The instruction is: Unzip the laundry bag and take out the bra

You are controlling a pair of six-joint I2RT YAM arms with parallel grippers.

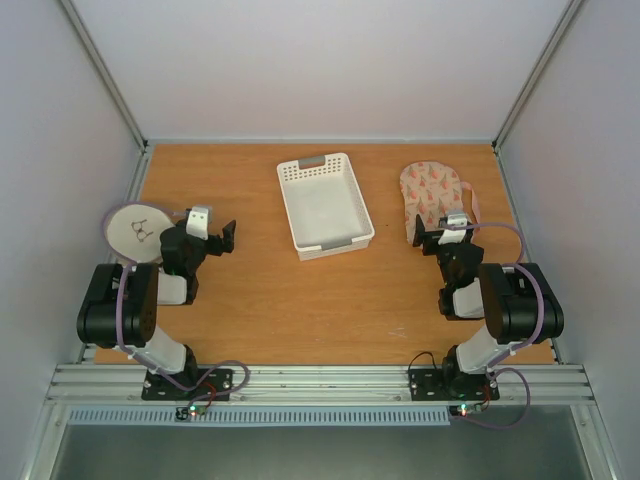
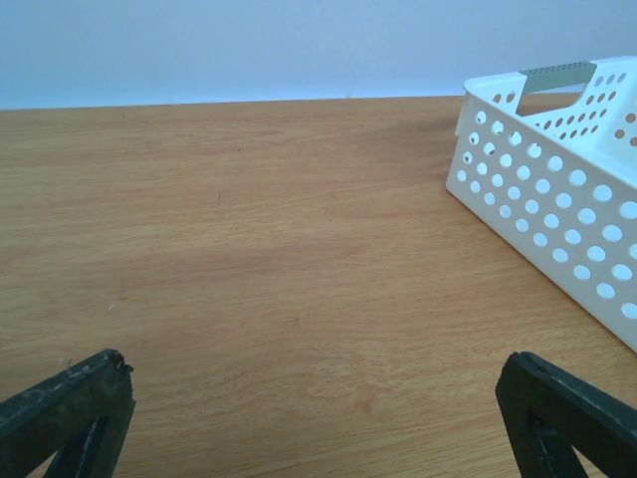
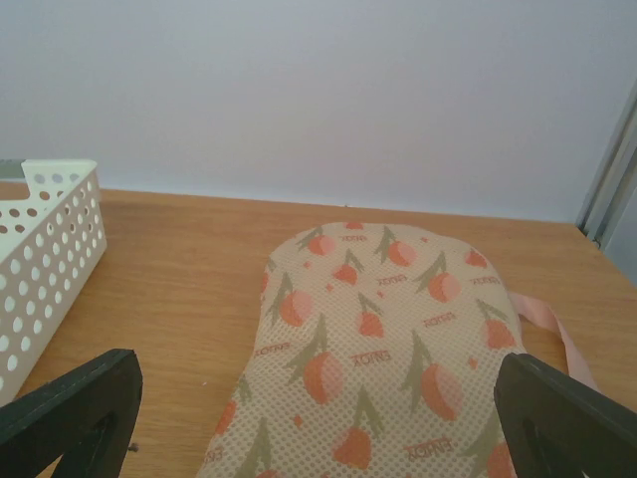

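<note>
Two arms at a wooden table [image 1: 260, 310], overhead view. The laundry bag [image 1: 430, 193] lies flat in the upper right of the frame. The right gripper [image 1: 442, 236] is over its lower end, fingers spread wide. In the right wrist view the bag [image 3: 383, 329] fills the lower centre, with a pink strap [image 3: 559, 334] at its right edge. The left gripper [image 1: 216, 233], centre left, is likewise spread wide over bare wood, beside a round white disc [image 1: 135, 232]. A white basket [image 1: 362, 208] sits at upper centre.
</note>
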